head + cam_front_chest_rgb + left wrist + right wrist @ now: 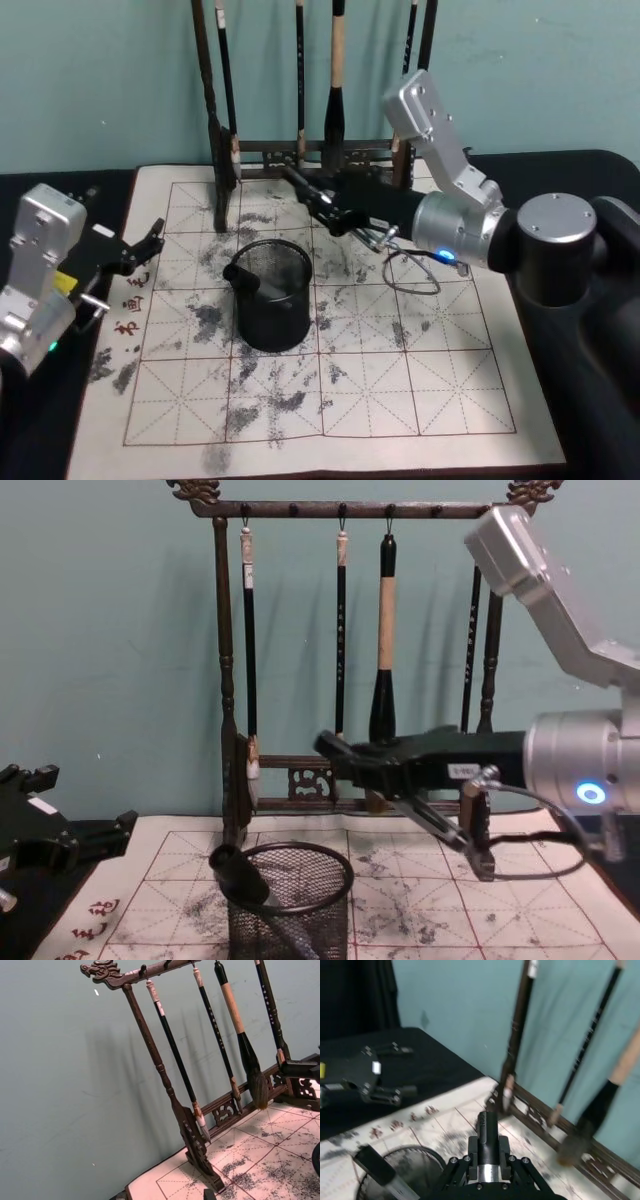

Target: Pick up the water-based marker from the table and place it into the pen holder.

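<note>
Left end effector (155, 240) released, parked at left of the surface. We see a water-based marker (243, 277) inside the pen holder (280, 325), long axis tilted, cap over the left rim. Right end effector (330, 748), the nearer arm, hangs above and beyond it, clenched, holding another marker. We judge placement not yet done.
</note>
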